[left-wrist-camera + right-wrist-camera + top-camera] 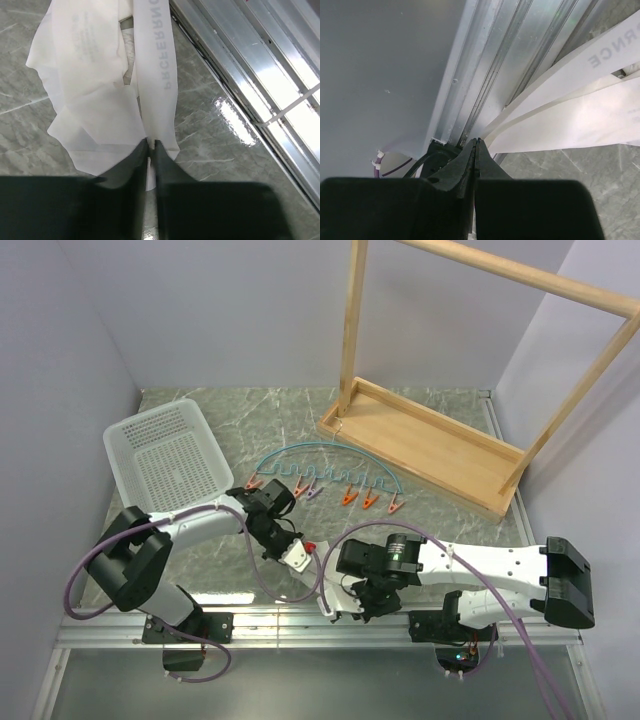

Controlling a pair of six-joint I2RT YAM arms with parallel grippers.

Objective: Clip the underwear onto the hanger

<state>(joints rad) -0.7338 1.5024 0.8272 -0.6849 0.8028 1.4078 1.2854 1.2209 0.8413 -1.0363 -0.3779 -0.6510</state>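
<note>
The white underwear (pixel 300 560) hangs stretched between my two grippers near the table's front edge. In the left wrist view my left gripper (pixel 150 144) is shut on the cloth (pixel 95 100), beside its lettered waistband. My left gripper (pixel 290 550) sits right of the basket. My right gripper (pixel 343 611) is low by the front rail; in the right wrist view it (pixel 476 142) is shut, with the waistband (pixel 580 120) running out from its tips. The teal hanger (pixel 330 452) lies flat mid-table, its orange-red clips (pixel 350 497) pointing toward me, apart from both grippers.
A white perforated basket (pixel 165 455) stands at the back left. The wooden rack's base (pixel 430 440) and frame fill the back right. The aluminium front rail (pixel 485 75) runs just under the right gripper. Purple cables loop between the arms.
</note>
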